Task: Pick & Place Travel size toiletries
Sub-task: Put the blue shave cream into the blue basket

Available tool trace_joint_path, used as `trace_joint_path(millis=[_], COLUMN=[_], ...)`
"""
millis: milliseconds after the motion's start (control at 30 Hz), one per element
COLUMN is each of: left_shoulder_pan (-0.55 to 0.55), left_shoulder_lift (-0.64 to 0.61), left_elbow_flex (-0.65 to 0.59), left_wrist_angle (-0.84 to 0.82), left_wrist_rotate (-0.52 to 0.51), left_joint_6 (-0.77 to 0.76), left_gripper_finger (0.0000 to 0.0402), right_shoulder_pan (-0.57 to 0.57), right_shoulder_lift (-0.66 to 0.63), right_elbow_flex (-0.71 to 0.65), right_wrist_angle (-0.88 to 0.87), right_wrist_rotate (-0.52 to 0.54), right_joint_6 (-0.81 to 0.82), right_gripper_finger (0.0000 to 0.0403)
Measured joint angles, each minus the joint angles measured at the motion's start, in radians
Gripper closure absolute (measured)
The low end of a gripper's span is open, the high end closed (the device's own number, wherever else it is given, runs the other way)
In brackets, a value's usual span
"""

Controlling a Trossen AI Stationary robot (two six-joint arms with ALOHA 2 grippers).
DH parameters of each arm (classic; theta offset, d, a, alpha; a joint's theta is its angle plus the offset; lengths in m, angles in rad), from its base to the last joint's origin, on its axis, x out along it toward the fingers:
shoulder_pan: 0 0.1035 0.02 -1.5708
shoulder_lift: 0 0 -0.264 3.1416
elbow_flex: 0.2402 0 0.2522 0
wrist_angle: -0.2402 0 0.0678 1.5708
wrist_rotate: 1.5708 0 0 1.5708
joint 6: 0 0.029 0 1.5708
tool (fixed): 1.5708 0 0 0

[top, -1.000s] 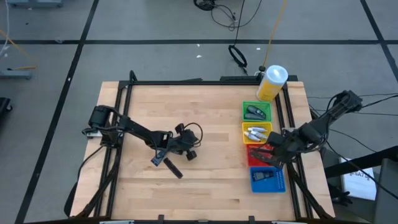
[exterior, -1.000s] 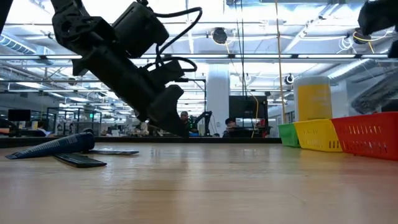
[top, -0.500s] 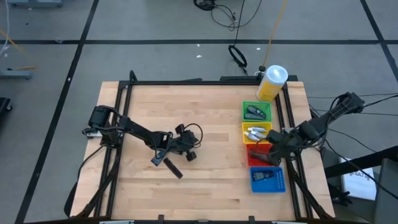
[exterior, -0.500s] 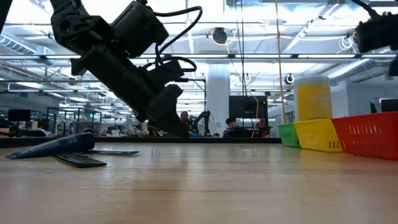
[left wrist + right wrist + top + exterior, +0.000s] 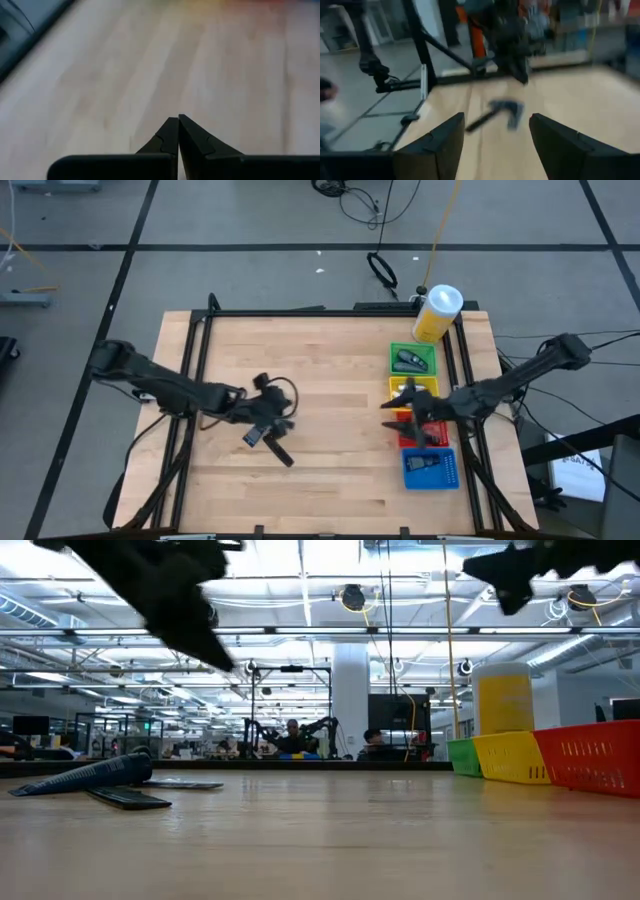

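Two dark toiletries lie flat on the wooden table: a grey-blue piece (image 5: 252, 437) and a black oblong one (image 5: 280, 452); the low view shows them at the left (image 5: 95, 773). My left gripper (image 5: 281, 418) hangs shut just beyond them, raised off the table, and the left wrist view shows nothing between its fingers (image 5: 178, 121). My right gripper (image 5: 392, 406) stands open and level beside the trays, pointing toward the table's left, with nothing between its fingers (image 5: 497, 131). More dark pieces lie in the green tray (image 5: 427, 348), the red tray (image 5: 409, 438) and the blue tray (image 5: 447, 476).
Four trays stand in a row along the table's right side, with the yellow tray (image 5: 428, 383) between green and red. A big yellow bottle with a white cap (image 5: 437, 313) stands behind them. Bare wood stretches between the two grippers. Black rails run along the table's edges.
My left gripper has risen off the table and drawn back toward the table's left edge, staying shut; the two dark pieces have stayed put. My right gripper has swung up from pointing down over the red tray to level and has gone toward the table's left.
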Motion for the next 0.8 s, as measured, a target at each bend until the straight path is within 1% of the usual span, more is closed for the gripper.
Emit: trace_joint_path(millis=[67,133,233,267,333,400,467,533,600,700,800], left_shoulder_pan=[-0.027,-0.062,-0.123,-0.146,-0.191,-0.228,-0.253,-0.268,-0.277,-0.281,-0.279], left_shoulder_lift=[-0.055,-0.096,-0.124,-0.126,-0.128,-0.128,-0.125,-0.124,-0.124,-0.124,-0.113], left_elbow_flex=[0.0,0.0,-0.002,-0.01,-0.042,-0.09,-0.149,-0.216,-0.278,-0.349,-0.395], left_wrist_angle=[-0.168,-0.349,-0.563,-0.601,-0.617,-0.591,-0.525,-0.396,-0.235,-0.06,0.047], left_wrist_rotate=[0.028,0.062,0.112,0.118,0.123,0.164,0.214,0.24,0.238,0.17,0.05], left_joint_6=[-0.1,-0.232,-0.478,-0.553,-0.68,-0.77,-0.845,-0.874,-0.877,-0.884,-0.888], left_gripper_finger=[0.0387,0.0387,0.0387,0.0386,0.0378,0.0359,0.0328,0.0287,0.024,0.0167,0.0112], right_shoulder_pan=[-0.028,-0.053,-0.081,-0.087,-0.094,-0.097,-0.097,-0.097,-0.097,-0.097,-0.097], right_shoulder_lift=[0.118,0.24,0.409,0.458,0.538,0.6,0.642,0.661,0.669,0.667,0.655], right_elbow_flex=[-0.048,-0.062,-0.03,-0.012,0.024,0.046,0.063,0.066,0.067,0.067,0.067], right_wrist_angle=[0.223,0.351,0.42,0.426,0.426,0.424,0.424,0.433,0.431,0.434,0.432], right_wrist_rotate=[-0.023,-0.023,-0.024,-0.025,-0.027,-0.028,-0.028,-0.026,-0.025,-0.024,-0.024], right_joint_6=[-0.092,-0.125,-0.144,-0.148,-0.161,-0.185,-0.204,-0.212,-0.213,-0.213,-0.214], right_gripper_finger=[0.0193,0.0197,0.0201,0.0201,0.0202,0.0202,0.0202,0.0202,0.0202,0.0203,0.0204])
